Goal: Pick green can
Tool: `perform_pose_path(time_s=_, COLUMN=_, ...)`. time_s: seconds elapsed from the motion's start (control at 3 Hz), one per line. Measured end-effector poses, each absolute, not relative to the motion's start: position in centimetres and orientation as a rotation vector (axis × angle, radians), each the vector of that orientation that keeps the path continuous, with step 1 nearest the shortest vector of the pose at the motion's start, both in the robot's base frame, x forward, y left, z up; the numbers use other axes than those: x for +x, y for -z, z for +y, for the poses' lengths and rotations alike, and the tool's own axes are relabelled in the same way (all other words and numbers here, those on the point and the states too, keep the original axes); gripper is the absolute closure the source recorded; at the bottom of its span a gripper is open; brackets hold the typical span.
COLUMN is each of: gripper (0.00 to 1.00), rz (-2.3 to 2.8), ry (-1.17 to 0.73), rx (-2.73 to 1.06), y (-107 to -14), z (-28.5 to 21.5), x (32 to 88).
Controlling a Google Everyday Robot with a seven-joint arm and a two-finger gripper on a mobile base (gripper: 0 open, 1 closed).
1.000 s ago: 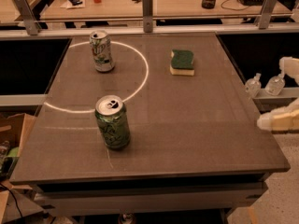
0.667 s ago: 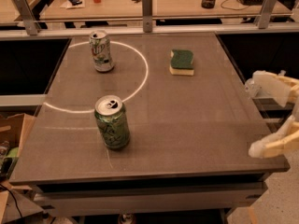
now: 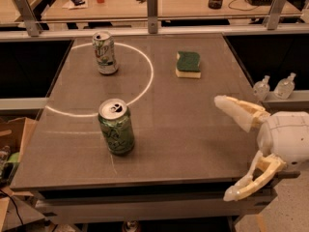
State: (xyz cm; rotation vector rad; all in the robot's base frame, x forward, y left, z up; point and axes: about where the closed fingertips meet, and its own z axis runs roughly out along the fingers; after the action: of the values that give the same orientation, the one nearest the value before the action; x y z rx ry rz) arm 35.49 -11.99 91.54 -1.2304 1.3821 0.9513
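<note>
The green can (image 3: 116,127) stands upright near the front left of the grey table (image 3: 183,129); it is dark green with pale script and a silver top with a pull tab. My gripper (image 3: 229,149) is at the table's right front edge, well to the right of the can. Its two pale fingers are spread wide apart, one (image 3: 236,111) over the table surface and one (image 3: 251,181) below the front edge. It holds nothing.
A paler white-silver can with green lettering (image 3: 105,52) stands at the back left, inside a white circle line. A green-and-yellow sponge (image 3: 188,64) lies at the back right. Two small clear bottles (image 3: 273,87) stand beyond the right edge. A cluttered desk runs behind.
My gripper has come in from the right edge toward the table and now shows larger, with its fingers spread. The cans and sponge have not moved.
</note>
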Motion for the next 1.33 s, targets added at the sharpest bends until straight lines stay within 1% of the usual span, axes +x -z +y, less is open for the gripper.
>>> perform_pose_path(time_s=0.67, gripper=0.00, rz=1.376, ry=-0.998, rx=-1.249, y=-89.4, z=-4.1, x=34.5)
perform_pose_path(time_s=1.33, gripper=0.00, rz=1.373, ry=-1.100, rx=-1.237, y=-88.8, z=2.9, x=33.8)
